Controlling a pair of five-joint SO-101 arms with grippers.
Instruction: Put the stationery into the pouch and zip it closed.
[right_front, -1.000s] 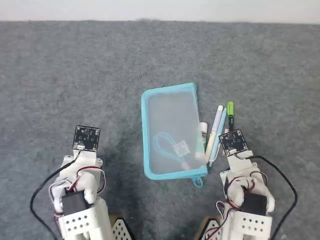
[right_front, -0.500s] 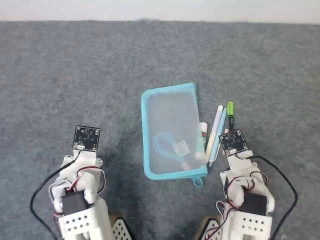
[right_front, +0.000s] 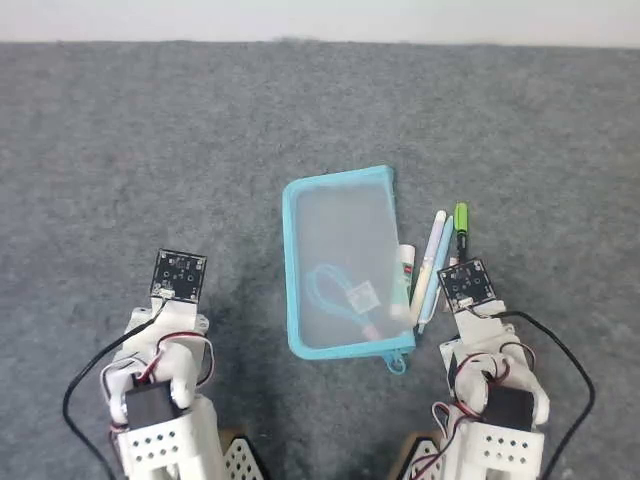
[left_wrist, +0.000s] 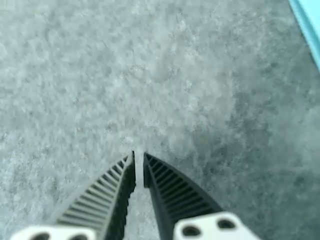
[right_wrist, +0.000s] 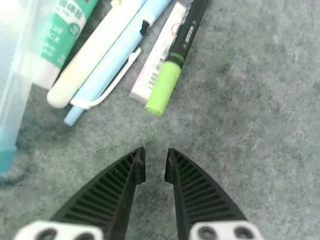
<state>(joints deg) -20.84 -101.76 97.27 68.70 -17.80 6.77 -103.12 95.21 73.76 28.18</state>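
Well, nothing is packed yet: the pens (right_front: 428, 268) lie beside the pouch (right_front: 340, 250), left fingers (left_wrist: 112, 195) closed, right fingers (right_wrist: 115, 190) barely open, both empty.

Glue stick (right_wrist: 60, 30): white print on green label. Marker (right_wrist: 177, 55): small white print on black barrel. Pink eraser (right_wrist: 150, 75): barcode-like lines, too small to read

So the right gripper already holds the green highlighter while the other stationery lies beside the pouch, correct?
No: the right gripper holds nothing. The right wrist view shows its jaws empty over the carpet, with the green highlighter lying ahead of them. The other stationery does lie beside the pouch.
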